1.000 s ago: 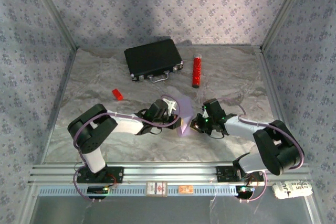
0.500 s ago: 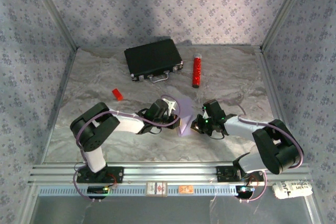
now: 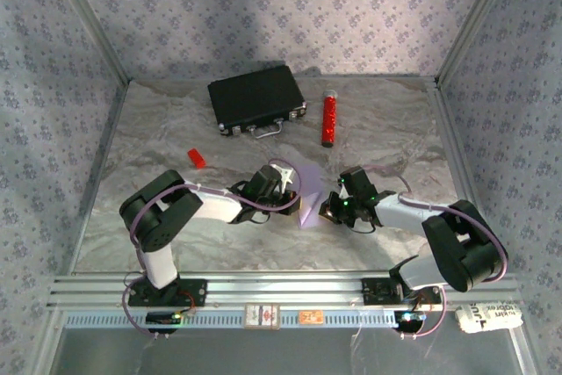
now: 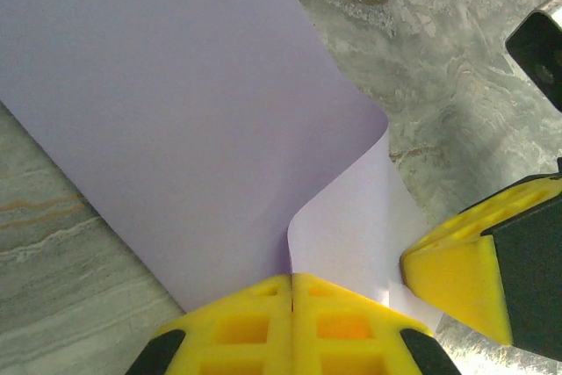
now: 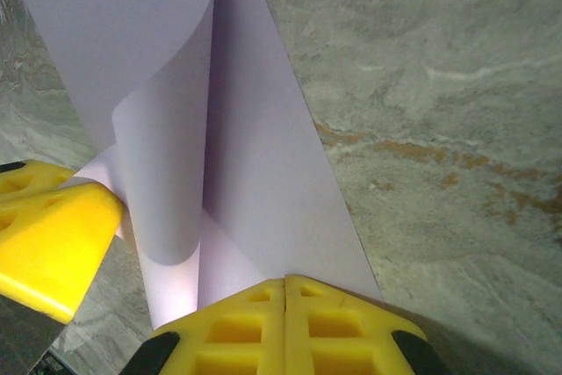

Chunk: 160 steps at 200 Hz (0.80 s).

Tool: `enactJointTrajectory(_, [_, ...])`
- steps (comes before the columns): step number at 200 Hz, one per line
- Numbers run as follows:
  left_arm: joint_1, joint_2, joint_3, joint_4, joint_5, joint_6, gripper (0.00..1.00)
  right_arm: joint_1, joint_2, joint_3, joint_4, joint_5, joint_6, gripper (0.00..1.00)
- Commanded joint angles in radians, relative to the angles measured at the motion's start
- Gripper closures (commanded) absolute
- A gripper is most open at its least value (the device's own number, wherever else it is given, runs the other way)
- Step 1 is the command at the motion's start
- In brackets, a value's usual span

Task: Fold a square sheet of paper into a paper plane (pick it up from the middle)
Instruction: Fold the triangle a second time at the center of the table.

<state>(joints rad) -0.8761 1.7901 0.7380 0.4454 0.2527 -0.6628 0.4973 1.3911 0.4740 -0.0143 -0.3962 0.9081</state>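
The left hand (image 4: pixel 291 280) is clenched on the near edge of the square sheet of paper (image 4: pixel 176 85), its yellow fingertips pressed together over the lilac. Just to its right, the right hand (image 5: pixel 285 283) pinches another edge of the same sheet, pads tight together. Between the two hands the paper curls into a loose fold above the grey bench (image 3: pixel 158 129). Beyond the left hand lies a small red block (image 3: pixel 196 158). Farther out, a red cylinder (image 3: pixel 329 120) lies beyond the right hand, with a black case (image 3: pixel 257 98) to its left.
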Motion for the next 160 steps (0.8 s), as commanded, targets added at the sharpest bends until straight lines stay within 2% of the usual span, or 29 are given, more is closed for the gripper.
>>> enactJointTrajectory(1, [0.007, 0.016, 0.011, 0.015, -0.012, 0.013, 0.96, -0.006, 0.003, -0.007, -0.081, 0.038, -0.018, 0.94])
enactJointTrajectory(160, [0.009, 0.024, 0.028, -0.021, -0.035, 0.043, 0.96, -0.019, -0.025, -0.021, -0.092, 0.041, -0.025, 0.94])
